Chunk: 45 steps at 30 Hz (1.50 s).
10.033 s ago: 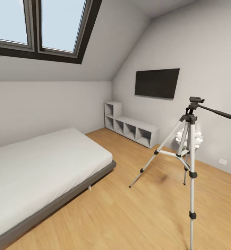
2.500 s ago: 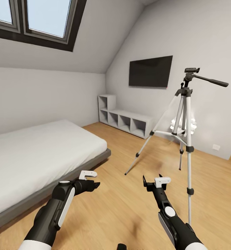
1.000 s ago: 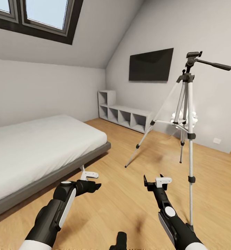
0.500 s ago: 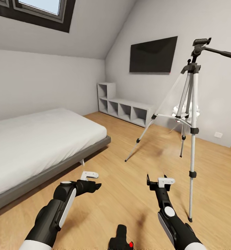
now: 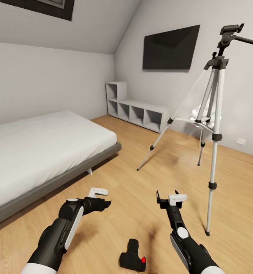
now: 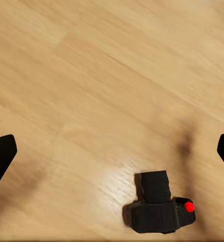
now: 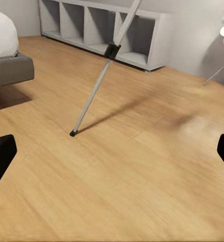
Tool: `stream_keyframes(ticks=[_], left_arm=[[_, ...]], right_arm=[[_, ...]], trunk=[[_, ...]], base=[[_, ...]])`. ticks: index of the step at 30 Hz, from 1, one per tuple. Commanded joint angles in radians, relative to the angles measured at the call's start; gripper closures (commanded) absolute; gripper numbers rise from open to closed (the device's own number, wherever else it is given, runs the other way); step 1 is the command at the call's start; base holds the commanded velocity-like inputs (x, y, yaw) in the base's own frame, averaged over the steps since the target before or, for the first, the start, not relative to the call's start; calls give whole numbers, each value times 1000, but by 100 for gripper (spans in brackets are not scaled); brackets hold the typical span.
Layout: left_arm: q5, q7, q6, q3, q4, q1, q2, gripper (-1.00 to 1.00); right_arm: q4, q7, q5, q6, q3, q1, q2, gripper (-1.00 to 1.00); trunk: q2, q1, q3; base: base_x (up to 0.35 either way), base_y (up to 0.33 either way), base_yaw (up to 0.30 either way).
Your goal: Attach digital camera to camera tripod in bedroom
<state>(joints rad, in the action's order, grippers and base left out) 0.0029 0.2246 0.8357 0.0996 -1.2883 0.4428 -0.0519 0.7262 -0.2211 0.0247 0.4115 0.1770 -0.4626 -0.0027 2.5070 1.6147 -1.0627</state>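
Bedroom scene, light wood floor [image 5: 134, 198]. The digital camera [image 5: 133, 261] lies on the floor at the near edge of the head view, between the two arms, lens pointing away, red button on its right side; in the left wrist view it sits on bare boards [image 6: 159, 207]. The left end effector [image 5: 100, 198] hangs over the floor just left of and beyond the camera, fingers spread wide, holding nothing. The right end effector [image 5: 168, 198] is also wide open and empty, near the camera tripod's nearest leg. The camera tripod [image 5: 214, 125] stands upright at right, legs splayed, black head and pan handle at the top. One leg crosses the right wrist view [image 7: 99, 83]. Grey bed [image 5: 39, 144] at left, white cube shelf [image 5: 138, 112] along the far wall, wall TV [image 5: 171, 47] above it.
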Motion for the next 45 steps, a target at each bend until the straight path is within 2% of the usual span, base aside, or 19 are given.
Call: stream_keyframes(ticks=[1, 6, 9, 10, 12, 24, 31, 33, 35, 38, 39, 40, 41, 43, 44, 45], left_arm=[[0, 2, 5, 0, 0, 1, 0, -100], [0, 4, 3, 2, 0, 1, 0, -100], [0, 5, -1, 21, 0, 1, 0, -100], [-1, 5, -3, 96, 0, 1, 27, -100], [-1, 5, -4, 109, 0, 1, 34, -100], [0, 5, -4, 123, 7, 1, 47, -100], [-1, 5, -17, 124, 80, 1, 50, -100], [-1, 7, -43, 124, 109, 1, 55, -100], [-2, 11, -107, 133, 146, 1, 69, -100], [-3, 21, -171, 166, 178, 1, 80, -100], [-4, 35, -218, 201, 198, 1, 92, -100], [-4, 43, -242, 221, 207, 1, 101, -100], [-4, 60, -288, 262, 221, 1, 121, -100], [-4, 76, -331, 302, 230, 1, 144, -100], [-4, 89, -366, 336, 236, 1, 166, -100], [-4, 94, -381, 350, 238, 1, 176, -100]], right_arm=[[-1, -7, 4, 3, 15, -1, 0, -100], [-2, -6, 4, 3, 19, -1, 0, -100], [-3, -6, 4, 3, 19, -1, 0, -100], [-4, -6, 4, 3, 18, -1, 0, -100], [-4, -6, 4, 2, 18, -1, 0, -100], [-6, -6, 5, 2, 20, -1, 0, -100], [-8, -4, 6, 3, 20, -1, 0, -100], [-8, -3, 6, 3, 20, -1, 0, -100], [-8, 2, 6, 3, 21, -1, 0, -100], [-8, 15, 6, 3, 21, -1, 0, -100], [-8, 30, 5, 3, 21, -1, 0, -100], [-8, 40, 5, 3, 21, -1, 0, -100], [-8, 64, 5, 3, 21, -1, 0, -100], [-9, 89, 5, 3, 21, -1, 0, -100], [-9, 115, 5, 3, 20, -1, 0, -100], [-9, 127, 5, 3, 20, -1, 0, -100]], trunk=[[0, 0, -1], [0, 0, -1], [0, 0, -1], [0, 0, -1], [0, 0, -1], [0, 0, -1], [0, 0, -1], [0, 0, -1], [0, 0, -1], [0, 0, -1], [0, 0, -1], [0, 0, -1], [0, 0, -1], [0, 0, -1], [0, 0, -1], [0, 0, -1]], base=[[0, 0, 0], [0, 0, 0], [0, 0, 0], [-7, 0, 0], [-43, 0, 0], [-29, 0, 0], [-1, 0, 0], [0, 0, 0], [0, 0, 0], [0, 0, 0], [0, 0, 0], [0, 0, 0], [0, 0, 0], [0, 0, 0], [0, 0, 0], [0, 0, 0]])
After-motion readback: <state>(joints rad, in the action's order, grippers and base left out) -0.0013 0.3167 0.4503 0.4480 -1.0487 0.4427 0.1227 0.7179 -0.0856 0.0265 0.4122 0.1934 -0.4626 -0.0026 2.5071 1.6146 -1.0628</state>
